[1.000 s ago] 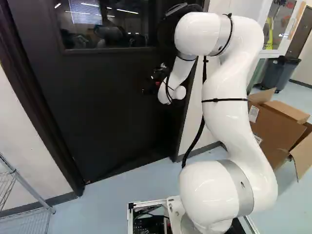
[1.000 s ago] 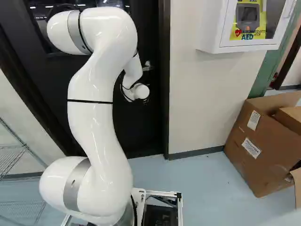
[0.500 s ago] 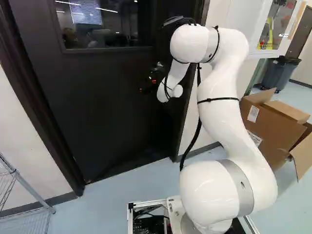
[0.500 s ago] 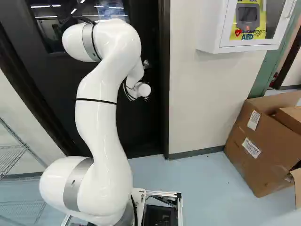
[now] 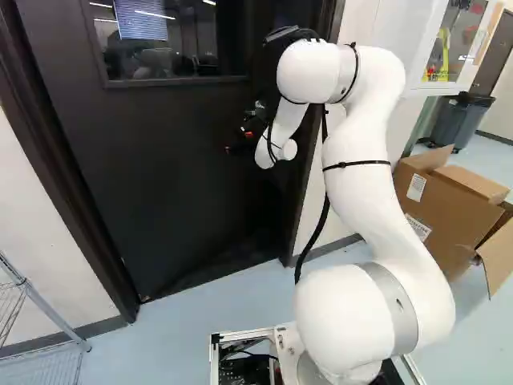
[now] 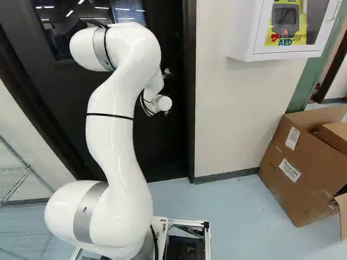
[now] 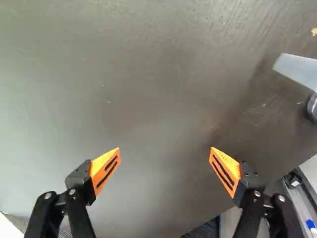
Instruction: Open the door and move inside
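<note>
door looks ajar, base still has to go in

dark grey windowed door [image 5: 176, 176] sits at 11 to 12 o'clock from the base. a dark wedge at its foot suggests it's slightly open, swung away from us; exact angle unclear. black two-finger hand with orange pads [image 7: 165, 148] is spread wide, nothing gripped, facing the door panel; can't tell if it's touching. silver metal lever handle [image 7: 297, 72] is at 2 o'clock from the hand, not held.

progress, my read: unlatching probably done, opening only partly. left: push the panel wide, then drive the silver-railed base [image 6: 207, 238] through. base is on the near side of the black door frame [image 6: 190, 108].

risks: door swinging back if contact slips, white jointed arm [image 6: 116, 141] clipping the frame.
</note>
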Available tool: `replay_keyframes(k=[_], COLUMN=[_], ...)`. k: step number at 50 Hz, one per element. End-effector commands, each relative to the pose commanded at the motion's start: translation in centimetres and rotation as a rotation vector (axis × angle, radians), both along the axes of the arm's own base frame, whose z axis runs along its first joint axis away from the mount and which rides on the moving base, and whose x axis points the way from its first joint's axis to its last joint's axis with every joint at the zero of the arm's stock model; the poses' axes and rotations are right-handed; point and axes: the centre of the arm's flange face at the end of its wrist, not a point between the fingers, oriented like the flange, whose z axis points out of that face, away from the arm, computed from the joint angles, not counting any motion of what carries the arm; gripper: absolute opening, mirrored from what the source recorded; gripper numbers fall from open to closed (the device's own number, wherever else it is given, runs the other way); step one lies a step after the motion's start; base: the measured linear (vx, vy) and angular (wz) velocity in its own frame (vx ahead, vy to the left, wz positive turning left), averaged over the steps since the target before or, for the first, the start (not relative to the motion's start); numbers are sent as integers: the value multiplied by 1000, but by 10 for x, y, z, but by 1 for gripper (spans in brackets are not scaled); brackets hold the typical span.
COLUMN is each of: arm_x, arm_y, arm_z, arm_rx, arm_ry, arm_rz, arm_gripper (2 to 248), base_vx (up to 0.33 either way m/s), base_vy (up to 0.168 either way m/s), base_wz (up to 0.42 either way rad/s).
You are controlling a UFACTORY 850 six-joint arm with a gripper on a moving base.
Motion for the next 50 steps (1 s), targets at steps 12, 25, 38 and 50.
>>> replay_keyframes(k=[12,25,38,50], arm_x=[-8,-9,4,27], arm_y=[19,40,60,65], arm_z=[1,1,-2,-6], arm_rx=[0,0,1,2], arm_ry=[6,4,-11,-34], arm_rz=[29,62,90,95], arm_gripper=[247,247,247,247], base_vx=[0,0,0,0], base_vy=[0,0,0,0], base_wz=[0,0,0,0])
